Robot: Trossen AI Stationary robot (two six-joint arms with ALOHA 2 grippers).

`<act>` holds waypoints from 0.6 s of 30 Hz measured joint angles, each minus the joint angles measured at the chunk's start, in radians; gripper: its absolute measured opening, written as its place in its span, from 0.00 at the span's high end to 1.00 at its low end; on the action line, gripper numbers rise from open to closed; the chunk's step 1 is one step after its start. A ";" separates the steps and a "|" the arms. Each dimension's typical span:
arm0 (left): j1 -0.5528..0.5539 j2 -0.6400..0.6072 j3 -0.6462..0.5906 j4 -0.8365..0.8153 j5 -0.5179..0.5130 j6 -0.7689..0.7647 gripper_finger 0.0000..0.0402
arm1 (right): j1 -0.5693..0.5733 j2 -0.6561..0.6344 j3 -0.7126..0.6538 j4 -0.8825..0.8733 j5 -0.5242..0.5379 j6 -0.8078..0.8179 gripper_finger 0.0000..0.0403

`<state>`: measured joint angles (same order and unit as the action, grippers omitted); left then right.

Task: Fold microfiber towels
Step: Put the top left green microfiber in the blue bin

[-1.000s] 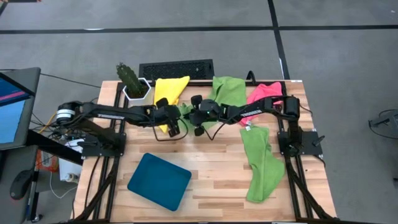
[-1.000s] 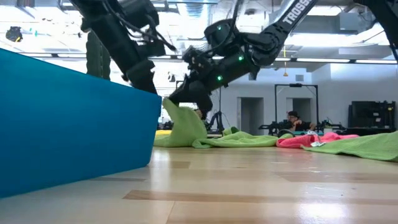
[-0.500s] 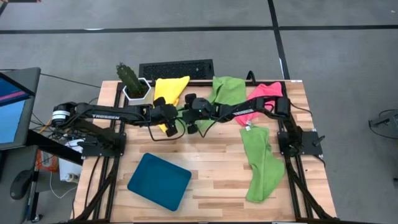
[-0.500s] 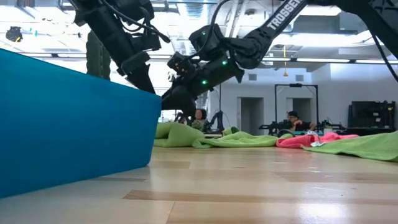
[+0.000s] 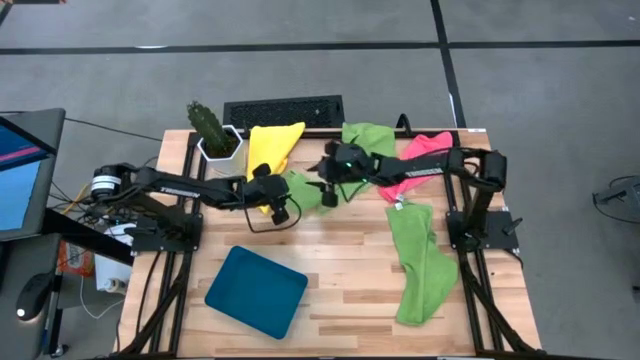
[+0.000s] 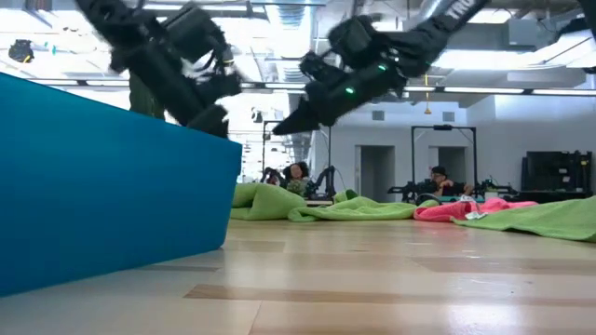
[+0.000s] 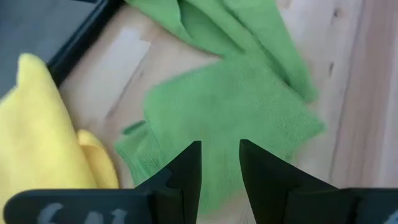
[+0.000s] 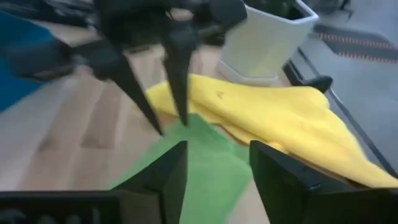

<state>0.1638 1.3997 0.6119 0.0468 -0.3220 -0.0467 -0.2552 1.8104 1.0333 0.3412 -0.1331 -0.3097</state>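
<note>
The green towel (image 5: 305,188) lies flat at mid-table, its long axis running from the yellow towel (image 5: 272,146) toward the right. Left gripper (image 5: 281,211) hovers over it, fingers narrowly parted, empty. Right gripper (image 5: 322,192) hangs above, fingers apart, empty.

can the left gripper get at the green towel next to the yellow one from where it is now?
Probably yes. The left gripper hangs right above the folded green towel, with only bare cloth ahead of it. The right gripper is open and raised off to the side, and the yellow towel lies alongside, not over it.
</note>
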 joint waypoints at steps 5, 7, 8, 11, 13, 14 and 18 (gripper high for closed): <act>0.007 0.003 -0.121 0.227 -0.035 0.003 0.74 | 0.035 0.082 -0.114 0.313 0.003 0.037 0.62; 0.011 0.003 -0.135 0.240 -0.072 0.013 0.74 | 0.039 0.137 -0.105 0.376 0.033 0.041 0.65; 0.016 0.003 -0.138 0.238 -0.095 0.021 0.74 | 0.038 0.160 -0.101 0.382 0.044 0.041 0.67; 0.041 0.011 -0.144 0.208 -0.116 0.034 0.74 | 0.029 0.232 -0.055 0.382 0.054 0.044 0.71; 0.056 0.012 -0.145 0.189 -0.099 0.034 0.74 | 0.023 0.270 -0.016 0.368 0.054 0.054 0.73; 0.061 0.012 -0.145 0.188 -0.094 0.034 0.74 | 0.022 0.286 -0.004 0.360 0.054 0.062 0.73; 0.072 -0.009 -0.145 0.176 -0.121 0.034 0.74 | 0.017 0.352 0.071 0.282 0.055 0.085 0.75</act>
<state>0.2359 1.3911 0.4674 0.2226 -0.4426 -0.0128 -0.2380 2.1627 1.1045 0.6236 -0.0776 -0.2251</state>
